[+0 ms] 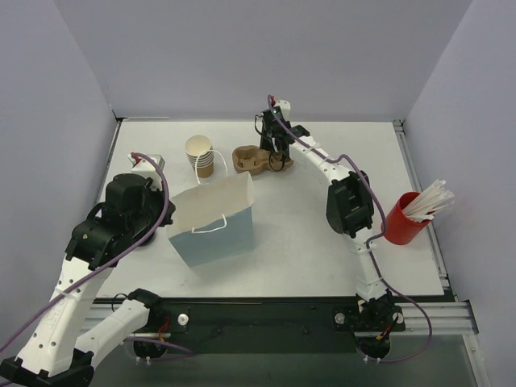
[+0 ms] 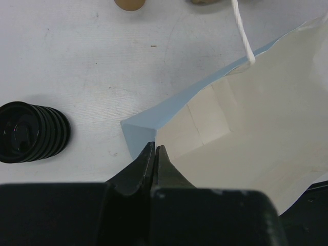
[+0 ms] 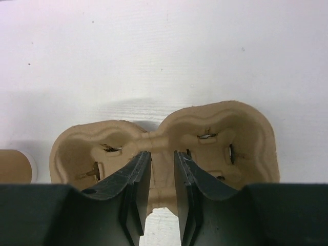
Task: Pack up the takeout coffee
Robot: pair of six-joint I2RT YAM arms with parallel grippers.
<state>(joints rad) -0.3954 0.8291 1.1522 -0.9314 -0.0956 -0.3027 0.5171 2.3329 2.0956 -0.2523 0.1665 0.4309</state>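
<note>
**Top:** bag (image 1: 214, 230) stands open mid-table (image 1: 322, 242), w/ L arm (image 1: 121, 218) at its left rim. Tray (image 1: 251, 159) sits on the table behind the bag, btw cup stack (image 1: 200, 157) and R gripper (image 1: 274, 160), which is above it. Straw cup (image 1: 403, 222) is far right, well apart. No lidded cup seen here.

**L wrist:** L gripper (image 2: 155, 149) is clenched, tips at the bag's rim corner. Blue outside is on one side of the fingers and white lining on the other, so it's prob pinching the wall to keep the mouth open. Lids (image 2: 33, 132) are stacked to the left, apart from the bag. The part of the bag's inside that shows is bare.

**R wrist:** R gripper's fingers straddle the tray's centre web but are still part open, so it isn't grasped yet. Both hollows are empty.

**Progress:** early. Bag open but tray not yet in hand, and nothing packed. Left, I'd judge: cups lidded, seated in the tray, tray into the bag.
</note>
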